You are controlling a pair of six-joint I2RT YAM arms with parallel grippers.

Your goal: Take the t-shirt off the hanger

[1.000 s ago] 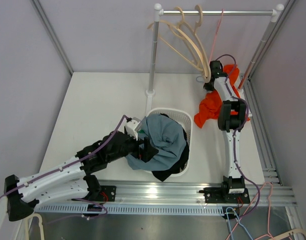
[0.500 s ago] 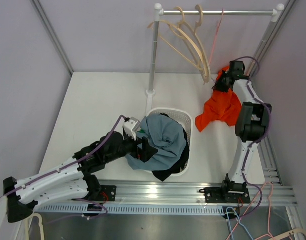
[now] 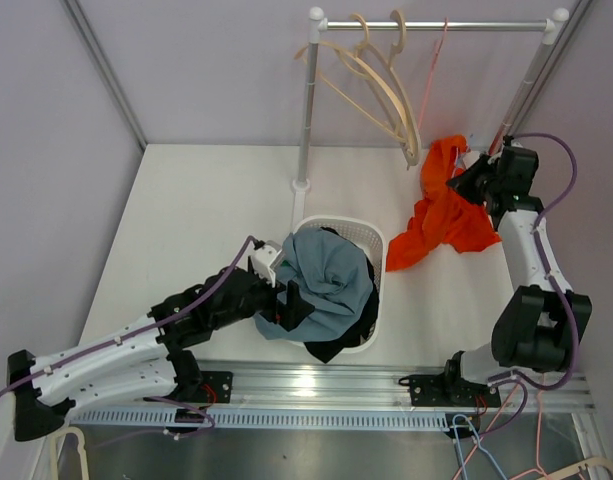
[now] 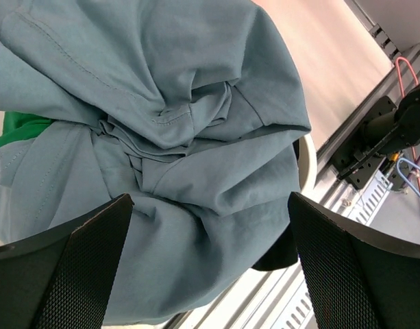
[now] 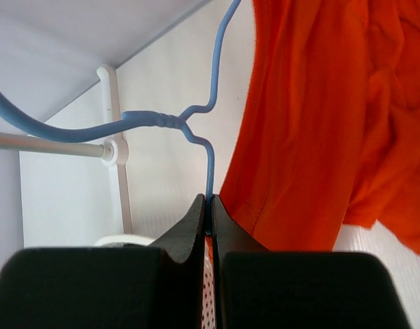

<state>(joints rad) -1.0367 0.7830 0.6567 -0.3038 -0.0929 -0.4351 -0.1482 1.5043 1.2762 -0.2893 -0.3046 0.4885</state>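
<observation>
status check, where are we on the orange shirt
Right gripper shut on blue hanger. Orange t-shirt draped beside it, whether free unclear. Left gripper open over grey shirt in basket. Wooden hangers close by.

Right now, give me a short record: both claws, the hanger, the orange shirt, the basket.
left claw: open, over the grey shirt
right claw: shut on the hanger, at its blue wire neck
orange shirt: drapes beside the hanger, down toward the table; whether it is on the hanger cannot be told
basket: white, piled with clothes, grey shirt on top
rail: wooden hangers on it
</observation>
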